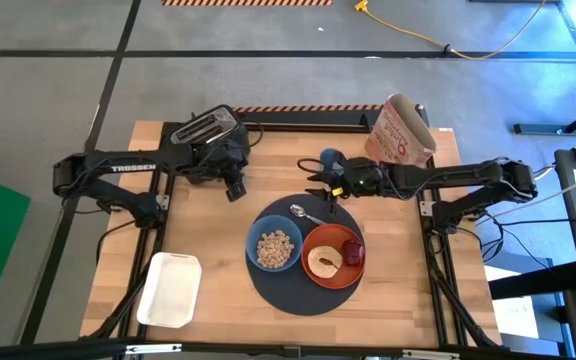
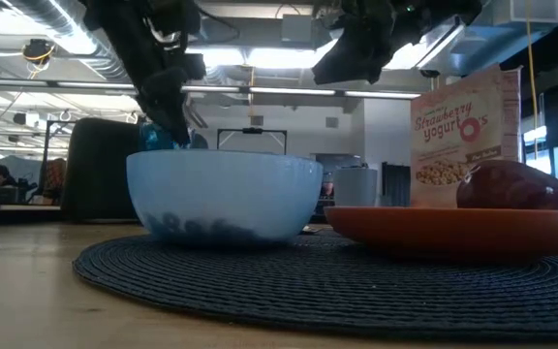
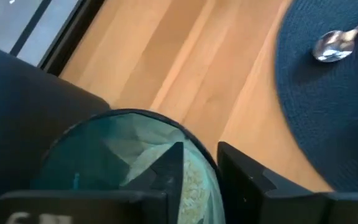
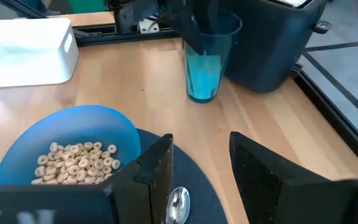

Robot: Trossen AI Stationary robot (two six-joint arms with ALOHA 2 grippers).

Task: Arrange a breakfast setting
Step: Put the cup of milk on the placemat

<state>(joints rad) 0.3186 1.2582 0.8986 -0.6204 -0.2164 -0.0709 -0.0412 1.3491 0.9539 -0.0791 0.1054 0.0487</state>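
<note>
A pale wooden table stood on a grey floor. At its near edge sat a white tray, left of a large round dark blue-grey mat.

On the mat, the blue bowl held ring cereal, and the orange plate lay just beside it on the right. The plate carried a round piece of toasted bread and a small dark-red fruit touching its right side. The spoon lay on the far part of the mat (its shiny bowl end and handle both showed clearly).

Just beyond the mat, the right gripper hovered over the spoon's handle end, its two fingers partly open with nothing between them; the right wrist view showed the spoon bowl below the gap.

To the left, the left gripper was closing on the rim of the teal glass, one finger inside and one outside. The glass stood upright on bare wood, just beside the black toaster and apart from the mat.

At the far right stood a red-and-white cereal bag.
</note>
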